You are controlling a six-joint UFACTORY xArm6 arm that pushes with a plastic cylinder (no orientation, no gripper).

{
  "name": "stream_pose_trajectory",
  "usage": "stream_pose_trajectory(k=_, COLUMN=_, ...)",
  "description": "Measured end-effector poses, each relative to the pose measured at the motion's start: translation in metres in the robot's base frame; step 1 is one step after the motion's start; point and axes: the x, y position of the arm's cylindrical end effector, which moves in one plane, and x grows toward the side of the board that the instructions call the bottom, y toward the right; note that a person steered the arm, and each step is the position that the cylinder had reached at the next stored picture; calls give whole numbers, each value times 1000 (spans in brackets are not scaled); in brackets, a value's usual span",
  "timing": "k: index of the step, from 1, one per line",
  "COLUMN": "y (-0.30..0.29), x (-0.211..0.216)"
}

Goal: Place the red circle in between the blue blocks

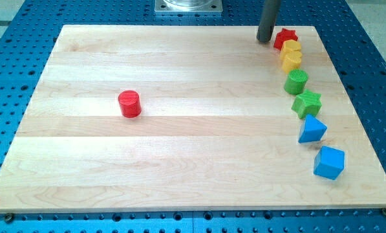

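The red circle [129,103] stands alone on the wooden board [180,162], left of centre. The blue triangle block [311,129] and the blue cube [329,162] sit close together near the view's right edge, the cube lower. My tip [264,40] is at the view's top right, just left of the red star [285,38], far from the red circle and above the blue blocks.
A curved column of blocks runs down the right side: the red star, a yellow block [292,46], a second yellow block [291,61], a green cylinder [296,81], a green star [307,103]. A metal mount [188,6] sits at the view's top. Blue perforated table [5,97] surrounds the board.
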Motion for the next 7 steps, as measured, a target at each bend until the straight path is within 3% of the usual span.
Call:
stream_pose_trajectory(k=1, y=-19, x=-8)
stream_pose_trajectory(k=3, y=-282, x=47)
stream_pose_trajectory(k=4, y=-329, x=158)
stream_pose_trajectory(k=5, y=-303, x=207)
stream_pose_trajectory(k=7, y=-165, x=275)
